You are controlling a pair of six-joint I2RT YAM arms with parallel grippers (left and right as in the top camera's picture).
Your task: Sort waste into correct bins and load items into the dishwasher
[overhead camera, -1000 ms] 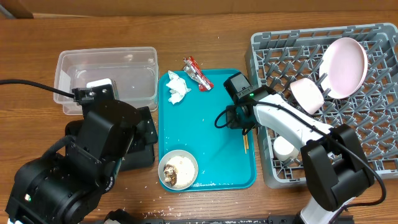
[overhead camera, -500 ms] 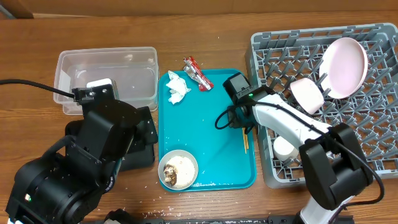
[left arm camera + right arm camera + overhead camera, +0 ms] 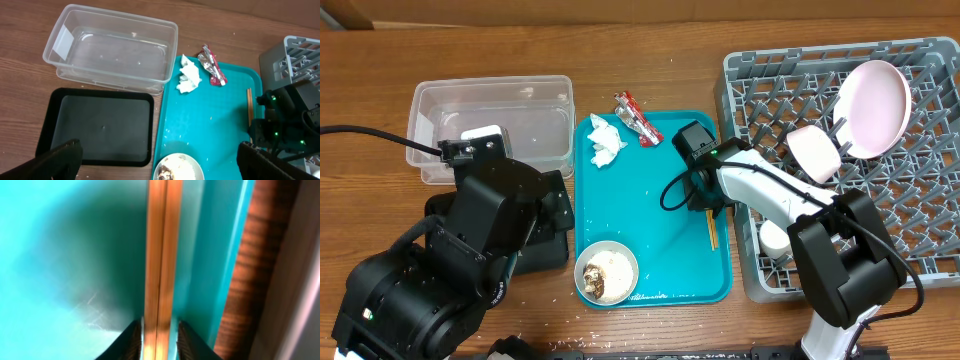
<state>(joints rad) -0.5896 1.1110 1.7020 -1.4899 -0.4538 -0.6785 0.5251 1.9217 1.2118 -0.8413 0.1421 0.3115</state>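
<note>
Right wrist view: the right gripper is low over the teal tray, its jaws straddling the pair of wooden chopsticks. A thin sliver of tray shows on each side, so the jaws read as slightly apart and not yet clamped. The chopsticks lie flat, side by side, just inside the tray's right lip, with a strip of desk between the lip and the grey dish rack. Step in hand, by my judgement: picking up the chopsticks for loading. The pink plate, pink bowl and white cup already sit in the rack. Next move calls for closing squarely on both sticks, lifting clear of the lip, then carrying them right to the rack. The left gripper hangs with jaws wide apart above the black tray, beside the clear tub, holding nothing. Tissue, red wrapper and the whitish bowl with food crumbs are unsorted on the teal tray. Against one second ago: the right wrist has edged slightly left over the tray, and the chopsticks' visible end sits marginally further left. The left arm and all other items are unchanged.
</note>
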